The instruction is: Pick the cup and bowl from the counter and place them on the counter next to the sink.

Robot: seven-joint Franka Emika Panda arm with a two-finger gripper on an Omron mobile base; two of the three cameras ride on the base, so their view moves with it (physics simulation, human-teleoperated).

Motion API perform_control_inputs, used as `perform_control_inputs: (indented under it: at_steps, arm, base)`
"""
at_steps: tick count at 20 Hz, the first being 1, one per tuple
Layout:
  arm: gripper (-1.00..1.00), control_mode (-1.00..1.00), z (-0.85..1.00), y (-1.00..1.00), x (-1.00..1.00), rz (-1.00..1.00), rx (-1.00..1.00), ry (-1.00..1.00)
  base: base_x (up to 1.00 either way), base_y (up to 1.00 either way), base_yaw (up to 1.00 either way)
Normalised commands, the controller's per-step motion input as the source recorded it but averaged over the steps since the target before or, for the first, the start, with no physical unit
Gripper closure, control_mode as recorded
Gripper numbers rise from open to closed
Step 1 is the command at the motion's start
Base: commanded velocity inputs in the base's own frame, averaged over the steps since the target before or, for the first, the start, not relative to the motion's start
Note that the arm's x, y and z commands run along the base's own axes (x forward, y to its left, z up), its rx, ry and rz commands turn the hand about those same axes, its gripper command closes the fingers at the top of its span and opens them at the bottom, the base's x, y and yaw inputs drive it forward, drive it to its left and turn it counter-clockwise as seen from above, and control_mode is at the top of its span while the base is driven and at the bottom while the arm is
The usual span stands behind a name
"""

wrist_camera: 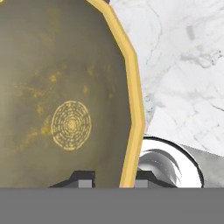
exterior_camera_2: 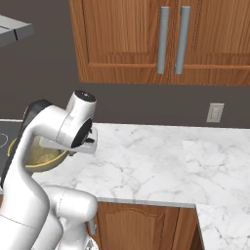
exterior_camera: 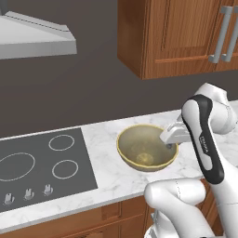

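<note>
We see our dark two-finger gripper [wrist_camera: 114,183] closed narrowly on the yellowish rim of the round, deep olive-tan bowl [exterior_camera: 142,149], one finger inside, one outside. The bowl sits on the white marble counter [exterior_camera_2: 156,161], just beside the dark grey cooktop panel [exterior_camera: 42,167]. Small lettering on the arm is too blurred to read.

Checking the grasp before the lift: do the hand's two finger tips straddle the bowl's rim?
Yes: in the hand view one dark finger tip sits inside the olive-tan bowl's yellow rim, the other outside.
</note>
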Motion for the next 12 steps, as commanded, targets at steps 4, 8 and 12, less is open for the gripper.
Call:
perform_control_inputs:
  at_steps: [4,8,12]
  arm:
    - [1.0,-1.0,0.0,0.0,0.0,0.0,0.0,0.0]
    - [1.0,1.0,0.0,0.0,0.0,0.0,0.0,0.0]
    - [1.0,1.0,0.0,0.0,0.0,0.0,0.0,0.0]
  base:
    - [0.0,0.0,0.0]
    - [0.0,0.0,0.0]
    - [-0.31,0.0,0.0]
